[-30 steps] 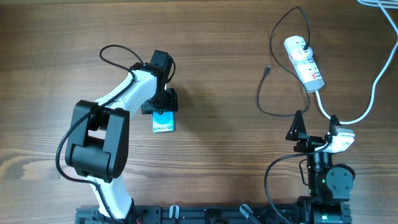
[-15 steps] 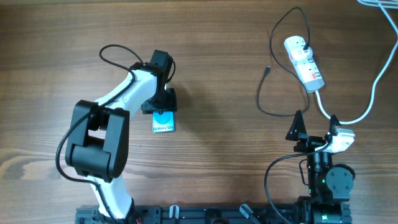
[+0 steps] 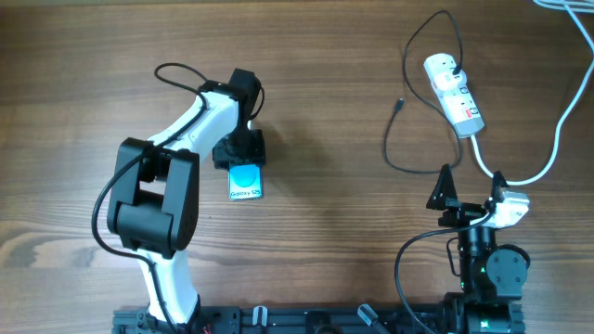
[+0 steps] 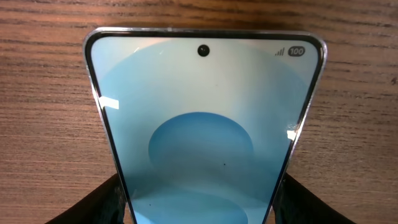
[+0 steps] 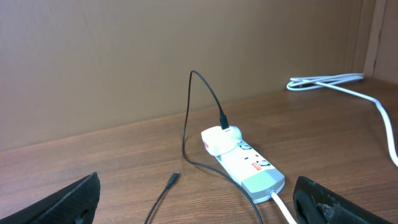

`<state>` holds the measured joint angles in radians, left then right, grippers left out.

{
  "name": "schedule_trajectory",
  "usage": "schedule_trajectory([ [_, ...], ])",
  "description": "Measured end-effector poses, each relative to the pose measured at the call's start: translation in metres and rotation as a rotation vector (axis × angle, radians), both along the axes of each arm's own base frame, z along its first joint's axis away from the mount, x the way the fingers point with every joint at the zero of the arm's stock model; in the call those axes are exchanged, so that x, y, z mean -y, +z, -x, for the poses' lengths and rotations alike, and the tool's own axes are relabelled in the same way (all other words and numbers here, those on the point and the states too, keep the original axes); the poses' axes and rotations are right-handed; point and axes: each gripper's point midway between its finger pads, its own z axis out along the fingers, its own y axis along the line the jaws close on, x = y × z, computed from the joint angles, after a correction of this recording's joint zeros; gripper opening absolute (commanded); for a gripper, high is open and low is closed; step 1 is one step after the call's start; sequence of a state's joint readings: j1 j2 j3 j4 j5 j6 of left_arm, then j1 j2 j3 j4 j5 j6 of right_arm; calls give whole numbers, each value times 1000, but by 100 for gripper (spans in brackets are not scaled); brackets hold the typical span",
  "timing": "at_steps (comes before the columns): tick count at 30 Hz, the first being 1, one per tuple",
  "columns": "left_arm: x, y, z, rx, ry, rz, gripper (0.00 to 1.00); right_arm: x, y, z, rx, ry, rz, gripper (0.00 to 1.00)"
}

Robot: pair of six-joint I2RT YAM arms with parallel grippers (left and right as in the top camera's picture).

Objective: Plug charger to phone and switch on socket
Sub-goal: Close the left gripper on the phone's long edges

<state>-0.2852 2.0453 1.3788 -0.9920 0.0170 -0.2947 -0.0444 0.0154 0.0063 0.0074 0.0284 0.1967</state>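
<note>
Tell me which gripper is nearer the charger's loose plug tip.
Right. The right gripper sits open a short way from the plug tip, on the same side of the table; the left gripper straddles the phone, far across it.

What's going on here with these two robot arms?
The left gripper sits over the phone on the table, a finger on each side; it grips the phone. The right gripper hangs open near the robot's base. The charger is plugged into the socket, but its free tip lies on the wood, not yet in the phone.
</note>
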Motion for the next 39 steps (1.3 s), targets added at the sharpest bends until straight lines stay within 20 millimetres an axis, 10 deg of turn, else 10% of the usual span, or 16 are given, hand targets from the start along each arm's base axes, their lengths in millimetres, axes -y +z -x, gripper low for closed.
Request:
schedule_trajectory([
  [16, 13, 38, -30, 58, 1, 42, 47, 0, 0, 0, 0, 0, 0, 100],
  [30, 19, 4, -19, 67, 4, 58, 57, 0, 0, 0, 0, 0, 0, 100],
  [39, 25, -1, -19, 102, -4, 69, 98, 0, 0, 0, 0, 0, 0, 100],
])
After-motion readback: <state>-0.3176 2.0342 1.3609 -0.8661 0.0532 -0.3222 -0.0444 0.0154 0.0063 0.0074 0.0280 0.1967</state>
